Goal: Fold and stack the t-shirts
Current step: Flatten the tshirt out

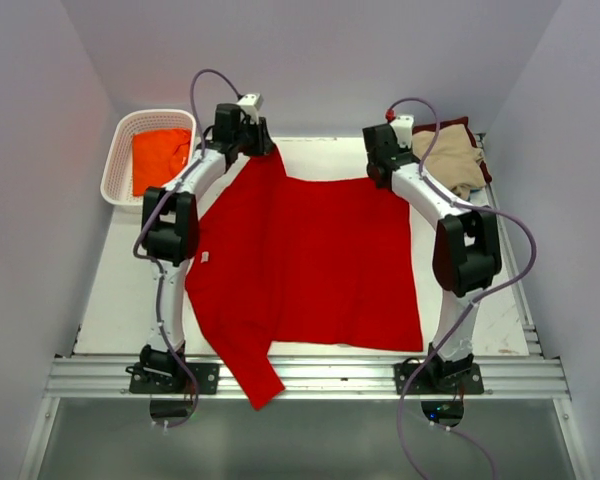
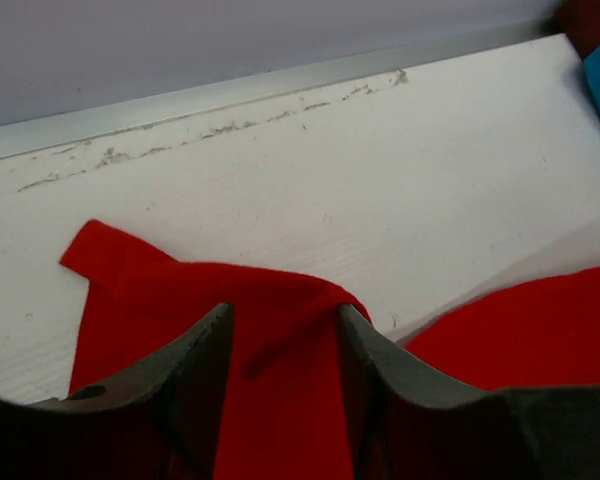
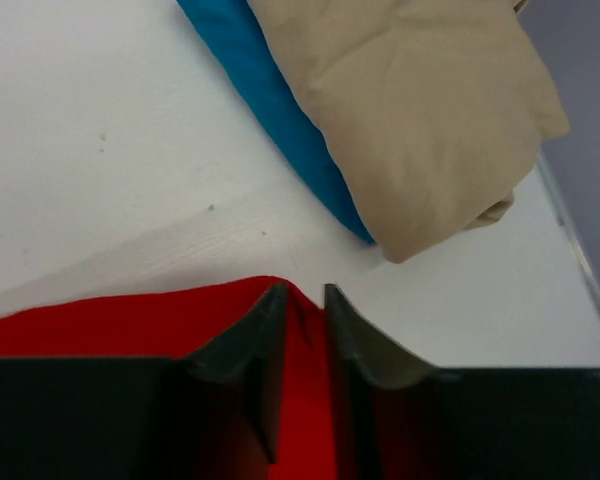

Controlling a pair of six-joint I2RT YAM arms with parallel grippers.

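Observation:
A large red t-shirt (image 1: 320, 260) lies spread over the table, one sleeve hanging past the near edge, a small white tag (image 1: 205, 257) on its left side. My left gripper (image 1: 263, 142) is at the shirt's far left corner. In the left wrist view its jaws (image 2: 285, 312) stand apart, with a raised fold of red cloth (image 2: 280, 400) between them. My right gripper (image 1: 379, 172) is at the far right corner. The right wrist view shows it (image 3: 304, 290) slightly open at the red edge (image 3: 110, 320). Folded beige (image 3: 410, 110), blue (image 3: 280, 110) and maroon (image 1: 470, 126) t-shirts are stacked at the back right.
A white slotted basket (image 1: 118, 150) at the back left holds an orange t-shirt (image 1: 160, 160). White walls enclose the table on three sides. An aluminium rail (image 1: 310, 378) runs along the near edge, by the arm bases.

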